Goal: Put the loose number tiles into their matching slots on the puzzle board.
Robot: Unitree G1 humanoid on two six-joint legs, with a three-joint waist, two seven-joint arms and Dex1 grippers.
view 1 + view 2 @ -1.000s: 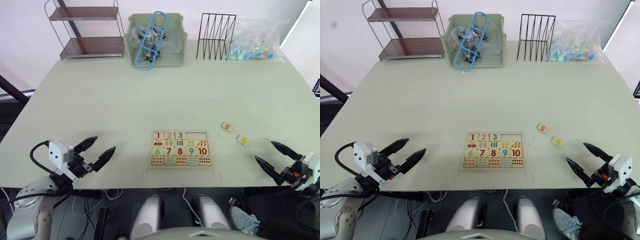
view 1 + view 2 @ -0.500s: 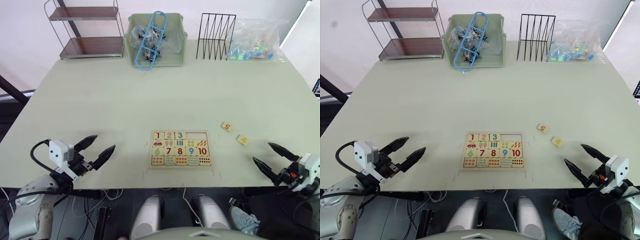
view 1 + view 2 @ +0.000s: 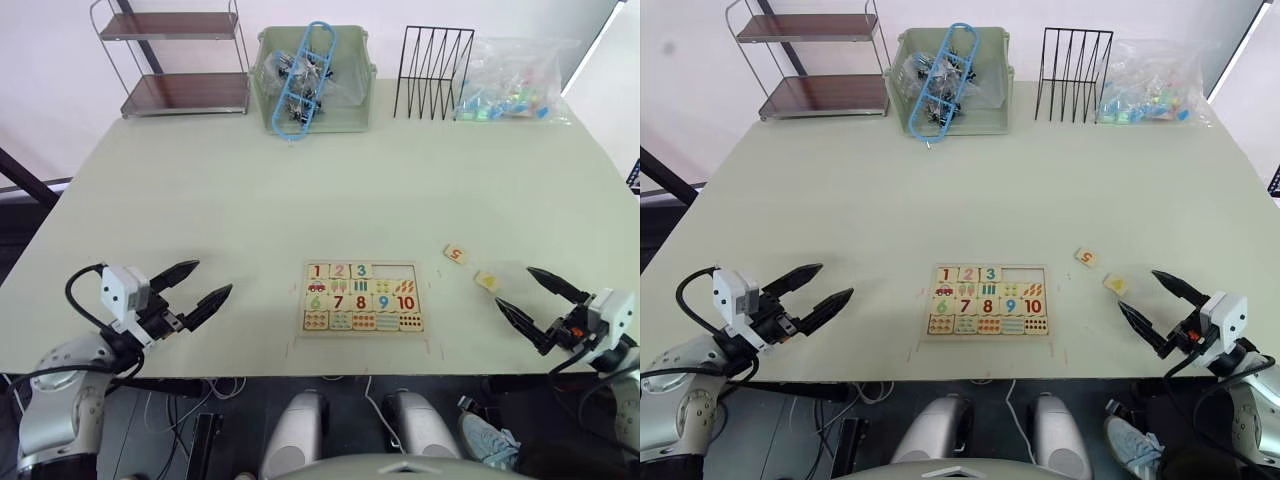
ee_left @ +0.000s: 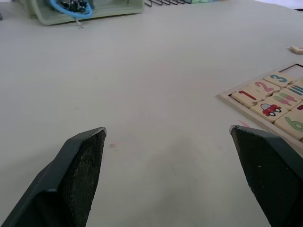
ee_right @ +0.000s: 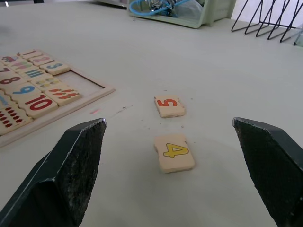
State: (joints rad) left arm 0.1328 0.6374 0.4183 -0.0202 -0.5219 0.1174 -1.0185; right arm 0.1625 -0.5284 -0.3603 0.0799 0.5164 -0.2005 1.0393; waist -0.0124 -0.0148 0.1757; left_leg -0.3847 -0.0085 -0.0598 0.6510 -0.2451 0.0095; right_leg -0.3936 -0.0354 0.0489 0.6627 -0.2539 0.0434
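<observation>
Right tool [image 3: 1158, 302] with fingers spread wide, empty, poised just beside the tile 4 [image 5: 174, 152]; left tool [image 3: 192, 287] likewise wide and empty, resting well apart from the board [image 3: 362, 325] on its left side. Risks, as judged: the tiles are thin and lie flat on the surface [image 3: 300, 190], so closing fingers may skid over the top or push a tile away instead of lifting it; tile 4 and tile 5 [image 5: 169, 106] lie near each other, so a wide approach could nudge the wrong one; a tile released tilted could perch on the frame rather than drop into its slot. Tiles: small pale wooden squares with rounded corners, one bearing a yellow 4, the other a red-orange 5; both face up on the bare surface to the right of the board, 5 farther from the robot than 4. Board: top row holds 1, 2 and 3; the remaining top-row slots [image 3: 397, 270] stand empty, at the end nearest the loose tiles.
</observation>
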